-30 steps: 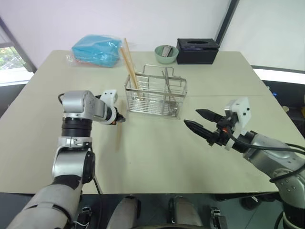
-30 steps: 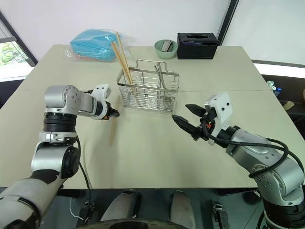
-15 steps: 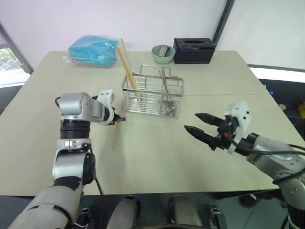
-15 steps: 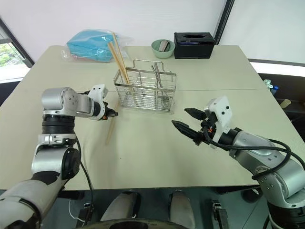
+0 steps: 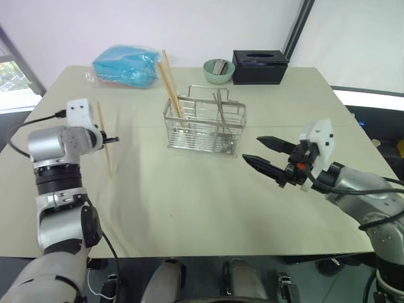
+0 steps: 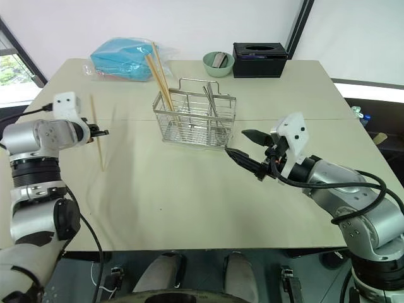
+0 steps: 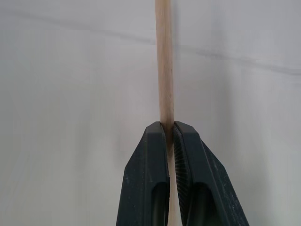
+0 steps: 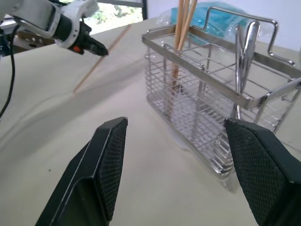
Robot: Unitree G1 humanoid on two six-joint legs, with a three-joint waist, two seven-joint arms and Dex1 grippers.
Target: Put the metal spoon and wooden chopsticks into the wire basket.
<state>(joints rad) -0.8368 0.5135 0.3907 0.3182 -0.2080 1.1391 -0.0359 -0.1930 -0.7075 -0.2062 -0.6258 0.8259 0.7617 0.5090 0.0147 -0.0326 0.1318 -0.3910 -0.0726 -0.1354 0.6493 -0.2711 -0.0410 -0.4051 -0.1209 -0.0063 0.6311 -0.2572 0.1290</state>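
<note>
The left hand (image 7: 170, 136) pinches one wooden chopstick (image 6: 96, 132) (others lean in the wire basket (image 6: 194, 120)); the right hand (image 6: 246, 147) hangs open, empty.

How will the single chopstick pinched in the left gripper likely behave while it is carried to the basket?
Probably stiff and light: the chopstick stays straight. The left gripper pinches it near mid-length, so it may pivot or slip. Its length could catch the wire basket rim.

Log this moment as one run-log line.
left gripper: shut on chopstick, lifted off table | right gripper: open, empty, near basket | basket: chopsticks, spoon inside
</note>
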